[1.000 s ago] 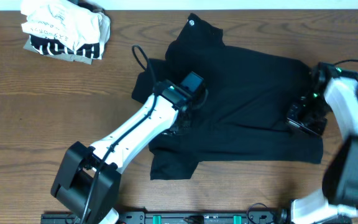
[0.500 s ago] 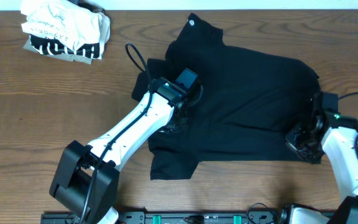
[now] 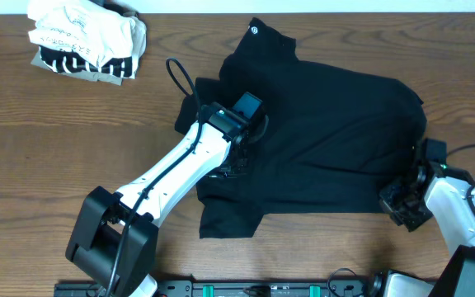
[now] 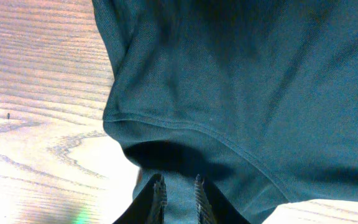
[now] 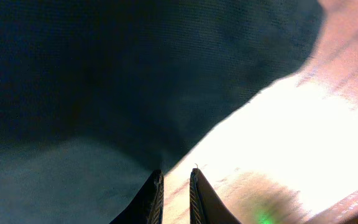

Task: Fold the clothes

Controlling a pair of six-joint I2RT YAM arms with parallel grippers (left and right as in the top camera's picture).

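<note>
Near the front edge of the wooden counter point(image 3: 23, 165), the right hand point(image 5: 173, 186) was by the shirt's lower right corner with almost closed, empty fingers. The left hand point(image 4: 178, 190) hovered empty above the shirt near the left sleeve. The black shirt point(image 3: 328, 140) lay spread across the middle. Far back left sat a white folded bundle point(image 3: 85, 41).

I see the shirt point(image 3: 328, 140) as soft matt black cloth, its fine knit weave plain under my left wrist camera. The table point(image 3: 56, 140) is brown wood, grain showing, glaring at three o'clock. Both arms wear smooth white plastic.
</note>
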